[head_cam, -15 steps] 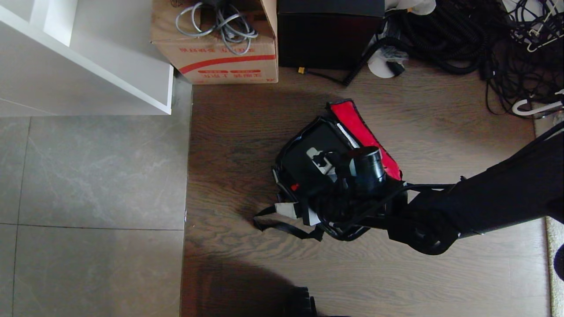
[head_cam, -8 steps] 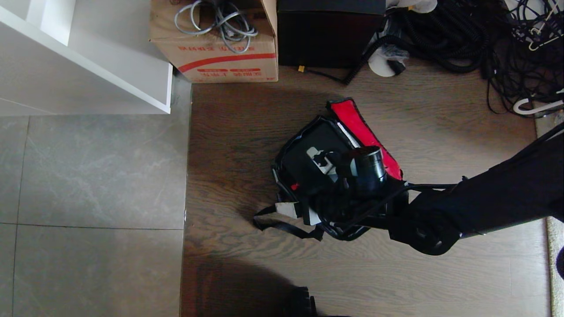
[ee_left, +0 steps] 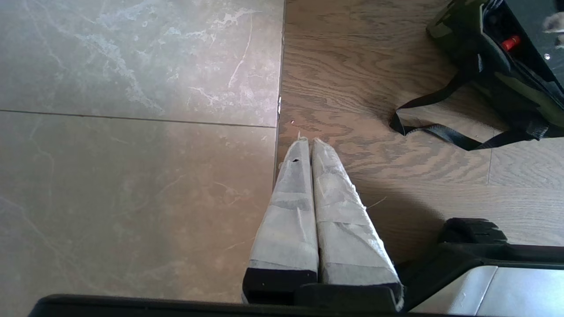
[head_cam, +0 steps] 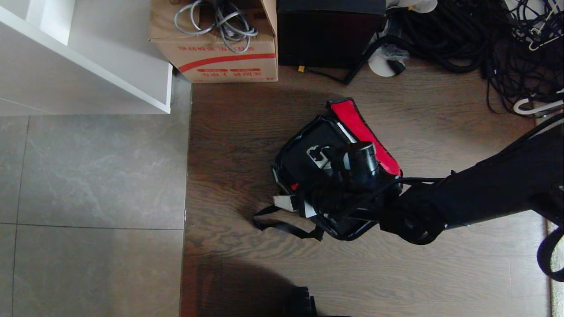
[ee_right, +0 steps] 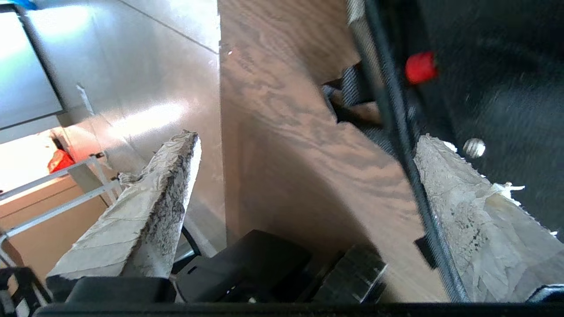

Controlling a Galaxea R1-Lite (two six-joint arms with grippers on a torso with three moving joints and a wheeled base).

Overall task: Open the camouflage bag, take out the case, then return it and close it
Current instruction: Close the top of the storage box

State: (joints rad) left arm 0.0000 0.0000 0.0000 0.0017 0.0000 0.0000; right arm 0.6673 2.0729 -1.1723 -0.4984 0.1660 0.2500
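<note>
Clearly the right tool (ee_right: 304, 176) stands wide open, holding nothing, one finger (ee_right: 476, 211) over the case (head_cam: 308, 158) inside the open camouflage bag (head_cam: 352, 119), center of the head view, on the floor (head_cam: 246, 132). The left tool (ee_left: 308, 145) is closed.

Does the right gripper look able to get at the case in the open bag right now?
Probably yes: the camouflage bag has its lid flipped back, the case lies exposed, and the open right gripper hangs at the bag's rim.
</note>
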